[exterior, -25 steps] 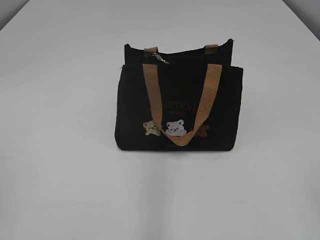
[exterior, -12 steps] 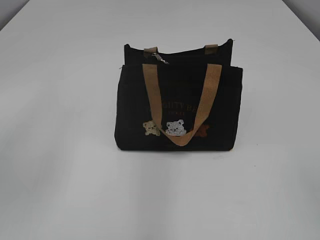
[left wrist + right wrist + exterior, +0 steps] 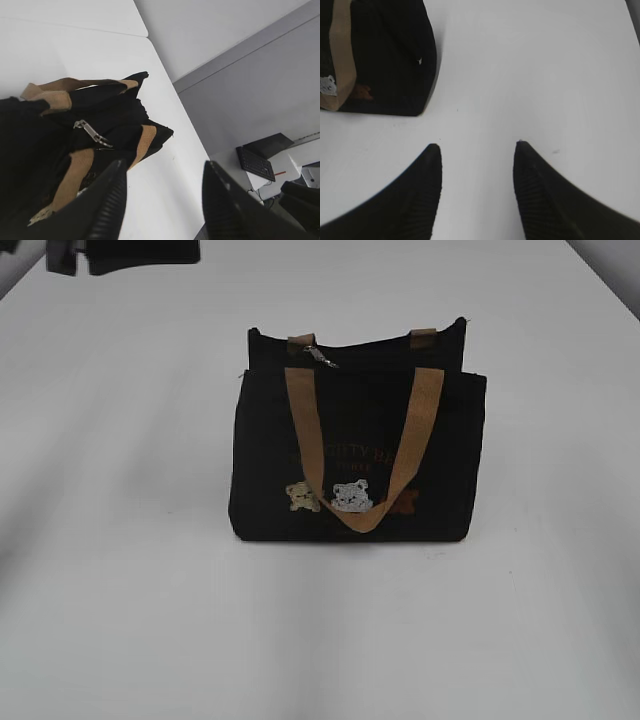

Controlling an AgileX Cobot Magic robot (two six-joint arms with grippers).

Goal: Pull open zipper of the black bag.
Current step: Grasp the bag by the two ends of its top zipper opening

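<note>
Plainly, the job has not begun: the black bag point(image 3: 357, 445) stands upright on the white bench point(image 3: 120, 540) with its zipper point(image 3: 107, 131) apparently shut, and neither pincer touches it.

The left pincer point(image 3: 162, 200) is spread and empty. From its wrist view the bag lies ahead and to the left of the fingertips, and the silver pull tab point(image 3: 91, 132) sits beyond the left finger, lying flat on the black fabric between the two tan handles point(image 3: 75, 175). In the exterior view a dark shape at the far upper left corner is probably this arm, well apart from the bag.

The right pincer point(image 3: 477, 150) is likewise spread and holds nothing. It hangs over bare bench, with the bag's lower corner ahead and to its left, near but not touching.

To do the approach well, I would judge that the left pincer should swing left and forward until the tab lies between its fingers, then come down along the tab's length so that the pads close on the metal alone, not on a handle or loose cloth. The tab is small and lies close to a handle root, so a slanted approach could snag webbing. The bag is soft and light, and will likely slide or fold when pulled; the right pincer could steady the end of the bag away from the tab, gripping fabric near the top edge before any pull begins.
</note>
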